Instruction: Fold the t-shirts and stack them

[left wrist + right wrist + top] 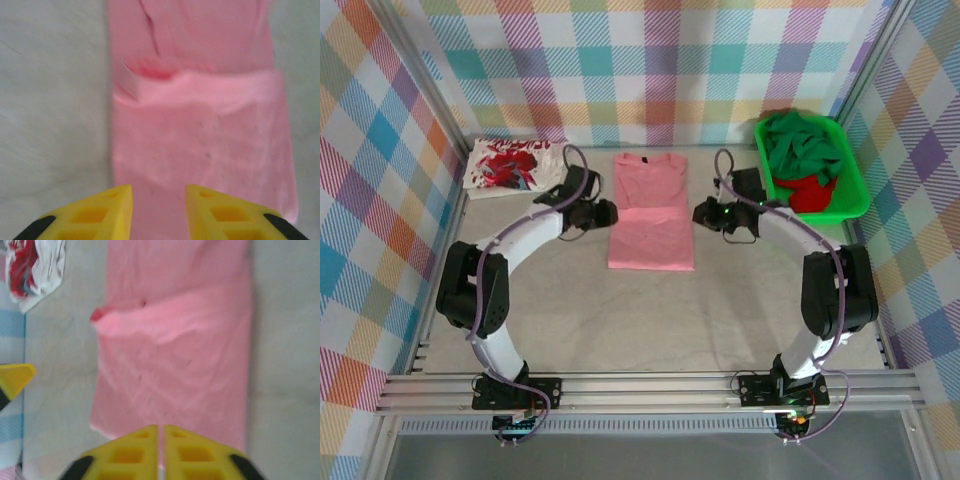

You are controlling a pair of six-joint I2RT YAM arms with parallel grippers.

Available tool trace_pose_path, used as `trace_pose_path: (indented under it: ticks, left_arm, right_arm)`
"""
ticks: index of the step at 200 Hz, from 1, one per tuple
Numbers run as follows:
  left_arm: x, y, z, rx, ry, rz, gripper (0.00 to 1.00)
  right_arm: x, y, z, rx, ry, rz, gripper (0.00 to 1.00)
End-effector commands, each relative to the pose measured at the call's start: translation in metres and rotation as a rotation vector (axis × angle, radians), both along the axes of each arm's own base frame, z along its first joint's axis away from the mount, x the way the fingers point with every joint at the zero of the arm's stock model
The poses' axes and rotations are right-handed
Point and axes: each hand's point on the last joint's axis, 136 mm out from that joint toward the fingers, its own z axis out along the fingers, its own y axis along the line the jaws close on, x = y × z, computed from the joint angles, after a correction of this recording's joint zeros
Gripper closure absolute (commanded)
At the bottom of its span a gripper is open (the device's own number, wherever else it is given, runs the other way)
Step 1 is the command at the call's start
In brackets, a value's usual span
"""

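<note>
The plain salmon-pink soft cloth t-shirt (651,215) lies flat in the middle of the table. It is narrowed to a long strip, and a fold edge crosses its middle. The left gripper (610,211) is just beside its left edge, jaws a little apart and empty. The right gripper (700,212) is beside the right edge, jaws pressed together on nothing. For the next fold, I think both grippers should pinch matching corners and lift evenly, so the edges meet straight.
</note>
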Motion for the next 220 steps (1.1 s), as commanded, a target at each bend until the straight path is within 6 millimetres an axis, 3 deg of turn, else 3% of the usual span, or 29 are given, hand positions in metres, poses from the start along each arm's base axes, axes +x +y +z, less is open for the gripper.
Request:
trace_pose_path:
  ticks: [1, 19, 70, 118, 186, 220]
  left_arm:
    - [-0.012, -0.028, -0.009, -0.104, -0.02, -0.067, 0.73]
    - [-0.025, -0.037, -0.029, -0.13, 0.007, -0.1, 0.77]
    - [-0.048, -0.019, -0.093, -0.063, 0.102, -0.063, 0.78]
    - [-0.071, -0.004, -0.127, -0.042, 0.168, -0.023, 0.77]
    - [-0.112, 0.004, -0.137, -0.05, 0.252, 0.001, 0.76]
    - [-0.127, 0.009, -0.111, -0.09, 0.227, 0.032, 0.76]
  right_arm:
    - [-0.017, 0.029, -0.002, 0.112, 0.001, 0.081, 0.99]
    - [-0.024, 0.037, -0.025, 0.127, 0.078, 0.087, 1.0]
    - [-0.027, 0.028, -0.085, 0.039, 0.194, 0.023, 1.0]
    - [-0.052, 0.021, -0.117, -0.012, 0.269, 0.018, 1.0]
    - [-0.1, 0.021, -0.137, -0.049, 0.351, 0.024, 1.0]
    - [-0.119, 0.017, -0.13, -0.056, 0.367, 0.011, 1.0]
